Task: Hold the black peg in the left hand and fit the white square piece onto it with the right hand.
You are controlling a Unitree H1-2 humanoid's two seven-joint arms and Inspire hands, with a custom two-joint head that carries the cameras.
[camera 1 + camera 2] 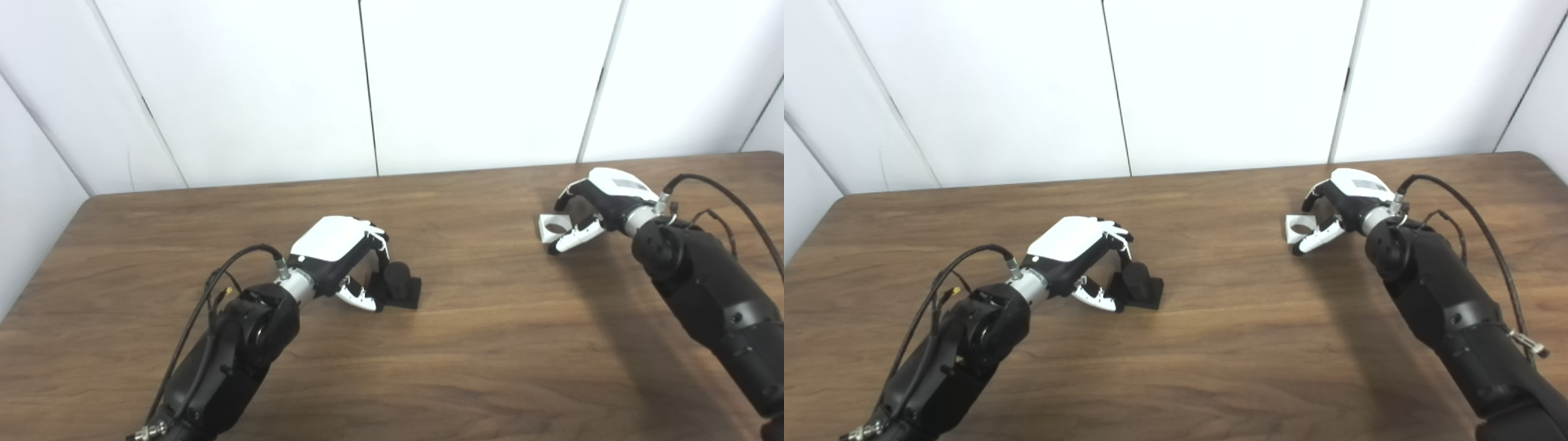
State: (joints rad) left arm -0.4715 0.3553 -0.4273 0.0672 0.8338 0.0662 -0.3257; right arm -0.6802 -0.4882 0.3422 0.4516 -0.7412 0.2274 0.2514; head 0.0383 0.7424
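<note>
Just past the left hand [343, 260], the black peg [399, 286] sits on the table [490, 343], fingers curled around it, seemingly unlifted. Well apart, the right hand [597, 211] pinches the white square piece [551, 228]. Fitting remains undone.

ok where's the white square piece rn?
Far right of the table, in the right hand, pinched between its fingers; white square piece is well apart from the black peg.

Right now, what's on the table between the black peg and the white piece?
Nothing: only bare table lies between the peg at the left hand and the white piece in the right hand, in both views.
</note>
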